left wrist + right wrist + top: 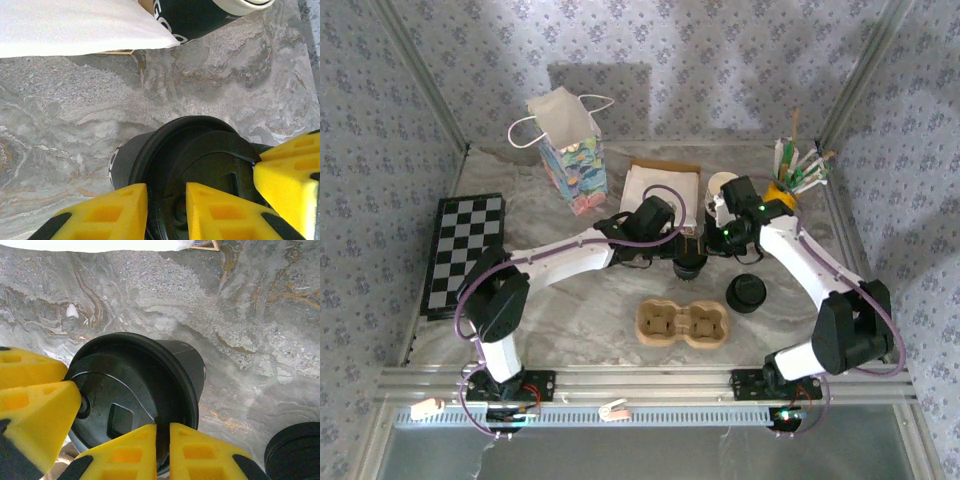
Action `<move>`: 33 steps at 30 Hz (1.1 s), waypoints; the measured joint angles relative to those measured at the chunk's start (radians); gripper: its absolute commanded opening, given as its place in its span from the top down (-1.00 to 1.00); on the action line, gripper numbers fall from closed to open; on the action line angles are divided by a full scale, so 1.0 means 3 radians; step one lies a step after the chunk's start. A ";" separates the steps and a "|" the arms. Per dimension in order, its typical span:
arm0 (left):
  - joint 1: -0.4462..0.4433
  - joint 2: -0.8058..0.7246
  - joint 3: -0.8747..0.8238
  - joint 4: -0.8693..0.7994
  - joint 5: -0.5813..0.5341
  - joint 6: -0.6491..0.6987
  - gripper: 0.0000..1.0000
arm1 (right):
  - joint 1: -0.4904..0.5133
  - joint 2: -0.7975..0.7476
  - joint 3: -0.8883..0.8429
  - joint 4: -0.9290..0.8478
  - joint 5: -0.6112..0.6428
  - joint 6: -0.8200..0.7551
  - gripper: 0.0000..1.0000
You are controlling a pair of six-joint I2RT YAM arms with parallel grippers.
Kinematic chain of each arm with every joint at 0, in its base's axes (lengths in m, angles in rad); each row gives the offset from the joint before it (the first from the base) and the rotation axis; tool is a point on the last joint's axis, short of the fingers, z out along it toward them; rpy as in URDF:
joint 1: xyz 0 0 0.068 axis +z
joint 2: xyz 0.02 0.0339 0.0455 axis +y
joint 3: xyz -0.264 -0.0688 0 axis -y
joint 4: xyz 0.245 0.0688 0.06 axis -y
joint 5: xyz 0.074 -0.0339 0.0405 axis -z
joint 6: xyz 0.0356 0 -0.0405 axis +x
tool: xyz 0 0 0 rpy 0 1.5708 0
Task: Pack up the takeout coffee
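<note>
- Takeout coffee [690,263]: one dark-sided paper cup with a round black lid. It sits at mid-table, just behind the tray and in front of the white box. Whether its base rests on the marble cannot be told.
- Left gripper [166,188]: yellow fingers nearly together, pinching the lid's rim, with one finger outside the cup wall and one on the lid top.
- Right gripper [162,427]: likewise clamped on the lid's rim from the opposite side. In its own view the left arm's yellow finger shows at the left edge.
- Tray [642,318]: tan moulded carrier on the table in front of the cup, with every hollow vacant.
- Low black lid piece [747,293]: no cup under it. It lies to the right of the coffee, near the tray's right end and apart from both.
- Stack of cups [721,187]: cream-rimmed, behind the right gripper.
- White box [660,188]: flat, at the rear centre.
- Gift bag [572,150]: patterned sides and cord handles, upright at the rear left.
- Checkerboard [465,250]: black and white, at the left edge of the table.
- Table [580,315]: grey veined marble surface.
</note>
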 measured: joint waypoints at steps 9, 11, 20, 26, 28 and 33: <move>0.0023 0.0067 -0.0001 0.0177 0.0123 0.0088 0.48 | 0.0156 -0.0126 -0.0033 -0.0210 0.0109 0.0155 0.69; 0.0023 0.0067 -0.0001 0.0181 0.0126 0.0093 0.49 | 0.0135 -0.0150 -0.0080 -0.0165 0.0075 0.0159 0.68; 0.0038 0.0074 -0.0001 0.0197 0.0156 0.0116 0.49 | 0.0095 -0.0234 -0.0332 0.0144 -0.0024 0.0197 0.68; 0.0041 0.0109 0.0039 0.0196 0.0187 0.0151 0.49 | 0.0062 -0.0319 -0.0365 0.0188 -0.0079 0.0225 0.56; 0.0043 0.0135 0.0072 0.0195 0.0198 0.0168 0.48 | 0.0066 -0.0324 -0.0365 0.0187 -0.0078 0.0235 0.41; 0.0043 0.0207 0.0182 0.0172 0.0200 0.0216 0.46 | 0.0062 -0.0333 -0.0327 0.0081 -0.0160 0.0291 0.31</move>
